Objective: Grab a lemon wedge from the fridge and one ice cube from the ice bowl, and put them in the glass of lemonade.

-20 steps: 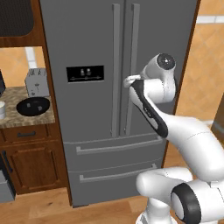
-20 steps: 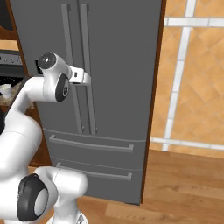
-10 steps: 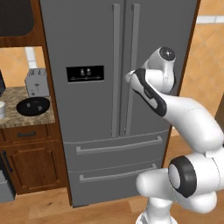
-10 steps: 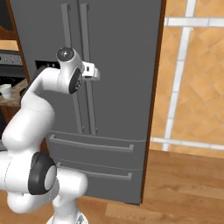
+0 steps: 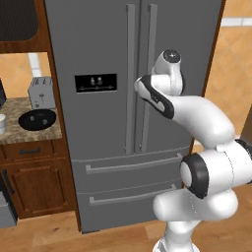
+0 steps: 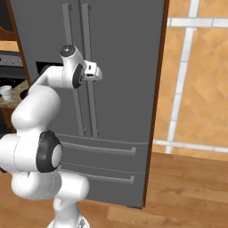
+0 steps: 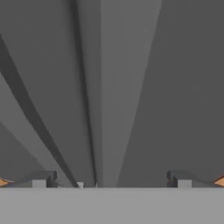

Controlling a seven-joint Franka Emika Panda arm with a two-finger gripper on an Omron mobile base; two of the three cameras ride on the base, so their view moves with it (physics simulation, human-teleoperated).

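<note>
1. The fridge (image 5: 103,123) is seen with both upper doors shut and its two lower drawers closed; the black dispenser panel (image 5: 96,82) sits on the left door.
2. The gripper (image 7: 111,179) is held up against the fridge's long vertical handles (image 6: 91,67), at the seam between the doors, with its fingers (image 7: 41,179) spread wide and a handle between them.
3. In the hand view, a handle (image 7: 118,87) is seen running between the two fingertips.
4. At the left, a counter (image 5: 29,133) carries a grey toaster (image 5: 41,92) near its back edge and a black bowl (image 5: 37,119) in front of it.
</note>
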